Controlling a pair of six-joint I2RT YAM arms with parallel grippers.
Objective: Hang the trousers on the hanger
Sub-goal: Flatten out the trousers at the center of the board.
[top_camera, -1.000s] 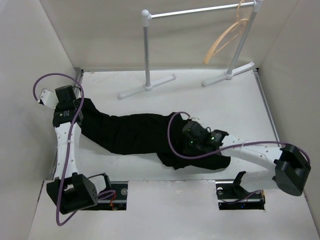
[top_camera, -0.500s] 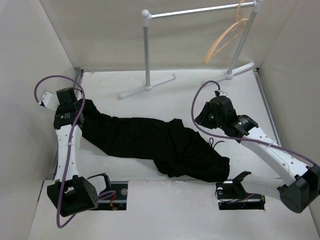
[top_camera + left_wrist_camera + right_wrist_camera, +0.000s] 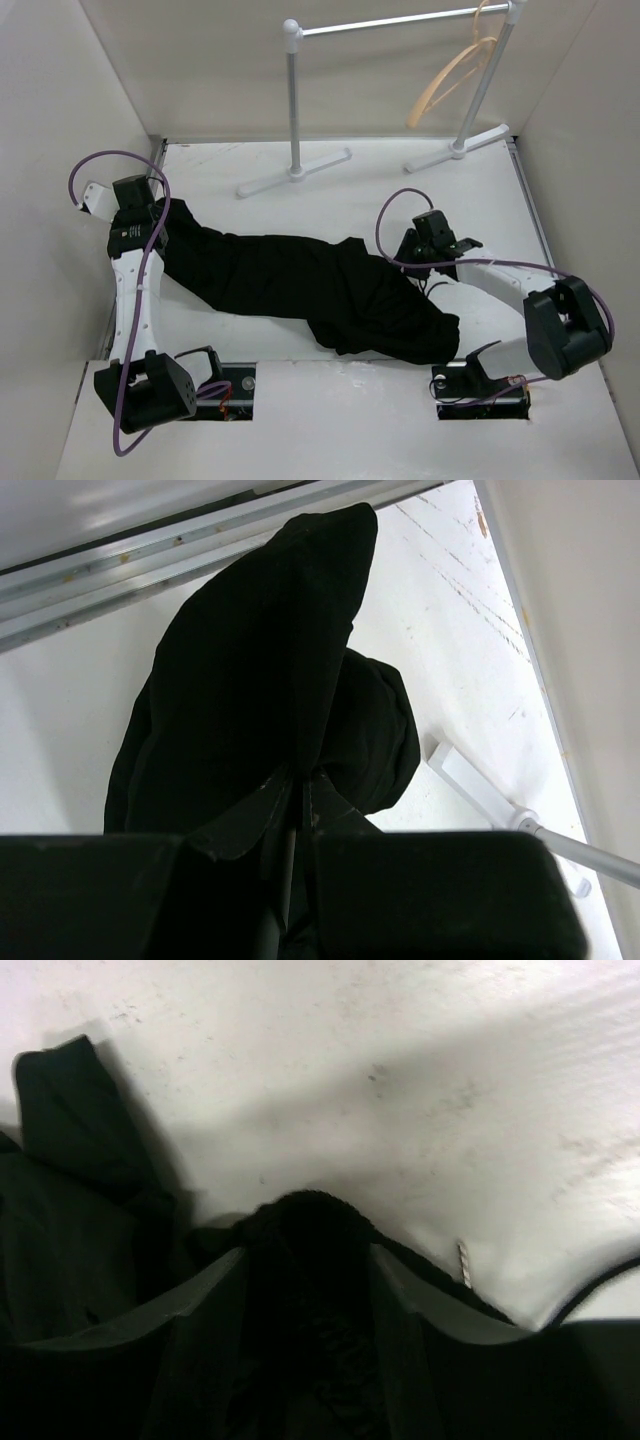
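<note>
trousers: 1 black pair, lying stretched across the tabletop, one end at far left, the bulk bunched near the right front. hanger: 1, tan wood, hooked on the rack rail at the back right, well apart from the cloth. rack: 1. arms: 2.

left claw is clamped on a fold at the trousers' left end, cloth pinched btwn its fingers. right claw is down at the right edge w/ a dark bunch of cloth btwn its fingers; can't tell if it's squeezed tight or just straddling.

step, imo: early, getting hold of both ends, nothing on the hanger yet. next needs a firm right grip, then lifting both ends together & carrying toward the back right w/o dragging.
</note>
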